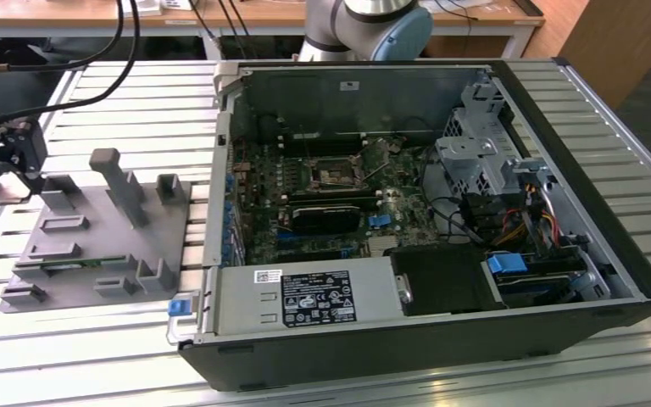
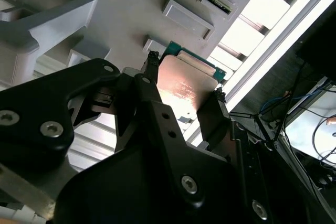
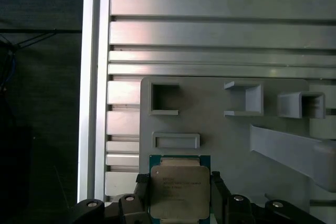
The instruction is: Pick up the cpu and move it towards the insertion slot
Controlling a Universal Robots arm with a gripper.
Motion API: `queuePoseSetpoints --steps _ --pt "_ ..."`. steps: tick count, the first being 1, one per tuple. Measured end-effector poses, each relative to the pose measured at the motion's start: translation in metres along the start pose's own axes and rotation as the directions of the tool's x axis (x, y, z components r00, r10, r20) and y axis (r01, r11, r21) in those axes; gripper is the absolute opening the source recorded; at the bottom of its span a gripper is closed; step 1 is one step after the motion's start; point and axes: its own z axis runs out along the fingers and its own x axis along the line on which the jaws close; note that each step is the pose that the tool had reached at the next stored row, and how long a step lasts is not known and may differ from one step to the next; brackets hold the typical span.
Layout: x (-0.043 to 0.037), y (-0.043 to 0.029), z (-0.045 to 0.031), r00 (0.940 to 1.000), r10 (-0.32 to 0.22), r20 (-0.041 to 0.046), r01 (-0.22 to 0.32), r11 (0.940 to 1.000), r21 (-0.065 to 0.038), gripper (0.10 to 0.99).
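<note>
Cpu gripped at the fixture plate

The cpu (image 3: 180, 192) is clamped by its edges in the hand (image 2: 185, 80), above the grey fixture plate (image 3: 231, 140). It is well apart from the insertion slot (image 1: 335, 174) inside the open case (image 1: 597, 246). The grip is best kept even and the chip held level, so that nothing is tilted or dragged.

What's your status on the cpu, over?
Gripper shut on cpu, above grey fixture tray. Insertion slot off inside computer case. Its near wall stands between.
</note>
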Motion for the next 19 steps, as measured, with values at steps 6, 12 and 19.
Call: queuePoseSetpoints --steps 6,12,19 --pt "0.0000 0.0000 -0.0013 1.0000 0.000 -0.0003 0.000 1.0000 0.000 0.541" --pt "0.0000 0.0002 -0.0038 1.0000 0.000 0.0002 0.000 1.0000 0.000 0.541" --pt "0.0000 0.0002 -0.0060 1.0000 0.000 -0.0001 0.000 1.0000 0.000 0.541"
